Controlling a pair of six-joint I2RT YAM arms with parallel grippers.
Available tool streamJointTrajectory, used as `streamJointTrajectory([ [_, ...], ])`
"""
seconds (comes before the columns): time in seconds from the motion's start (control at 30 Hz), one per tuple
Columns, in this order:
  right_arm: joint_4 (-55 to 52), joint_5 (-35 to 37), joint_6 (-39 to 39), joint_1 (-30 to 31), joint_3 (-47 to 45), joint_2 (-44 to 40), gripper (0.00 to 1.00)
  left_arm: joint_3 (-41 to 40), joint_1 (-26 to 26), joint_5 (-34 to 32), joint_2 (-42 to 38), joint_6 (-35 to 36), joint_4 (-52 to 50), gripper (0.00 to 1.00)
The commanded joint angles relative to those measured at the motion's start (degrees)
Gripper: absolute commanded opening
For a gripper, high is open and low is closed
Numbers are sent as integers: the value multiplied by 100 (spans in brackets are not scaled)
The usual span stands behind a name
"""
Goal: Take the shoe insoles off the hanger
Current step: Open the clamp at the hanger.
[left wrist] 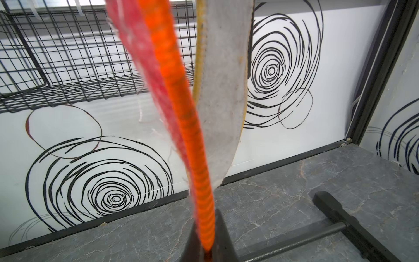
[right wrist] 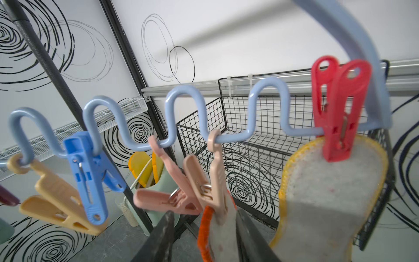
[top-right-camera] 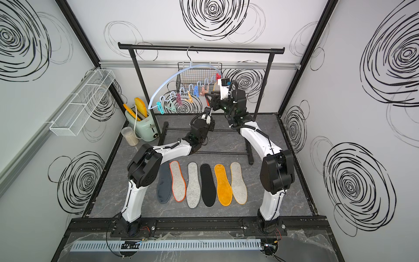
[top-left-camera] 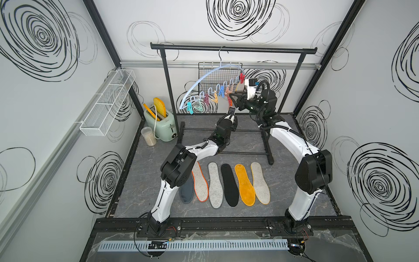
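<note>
The pale blue hanger hangs tilted from the black rack, its wavy bar strung with coloured pegs. Two shoe insoles still hang from it. A grey orange-edged one is held by a beige peg. A grey yellow-edged one is held by a red peg. My left gripper is shut on the lower end of the orange-edged insole. My right gripper is open, its jaws astride the beige peg and that insole's top.
Several insoles lie in a row on the grey table. The rack's feet and low bars stand behind them. A black mesh basket hangs on the back wall. A mint toaster and a cup stand at back left.
</note>
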Motion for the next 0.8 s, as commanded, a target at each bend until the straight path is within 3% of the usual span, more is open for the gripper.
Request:
streamJointTrajectory([
  [0.0, 36, 4, -30, 12, 250, 139, 45, 123, 12, 54, 80, 60, 165, 0],
  [0.27, -27, -162, 28, 60, 610, 456, 44, 179, -15, 100, 66, 114, 139, 0],
  [0.77, -430, 298, -175, 247, 1430, 879, 46, 207, -73, 59, 67, 239, 76, 0],
])
